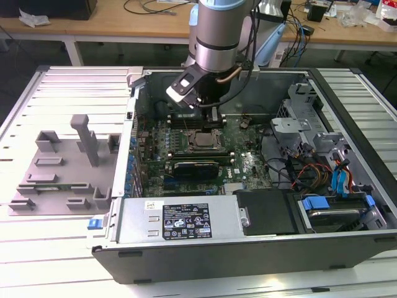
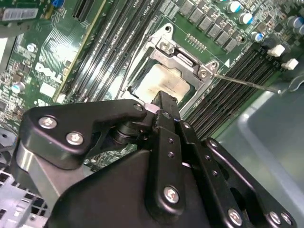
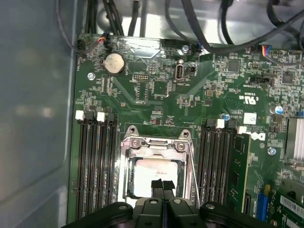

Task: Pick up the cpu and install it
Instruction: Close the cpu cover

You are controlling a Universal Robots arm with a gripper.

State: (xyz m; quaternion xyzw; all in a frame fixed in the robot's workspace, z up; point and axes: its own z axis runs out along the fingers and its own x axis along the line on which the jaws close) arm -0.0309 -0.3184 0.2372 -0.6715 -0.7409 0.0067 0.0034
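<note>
Both wrist views showed the cpu [image 2: 164,85] [image 3: 147,173] lying flat inside the metal socket frame [image 3: 156,142] on the motherboard [image 3: 156,90], between two banks of memory slots [image 3: 95,161]. The gripper [image 3: 162,186] hung over the cpu's edge, fingertips pressed together and holding nothing. Whether it touched the cpu could not be told.

A long wooden desk [image 1: 111,28] on white legs [image 1: 74,51] runs along the back, with cables [image 1: 155,7] strewn across it. In front stands a slatted metal table [image 1: 62,87], unevenly lit, and dark floor [image 1: 142,54] shows between the two.
</note>
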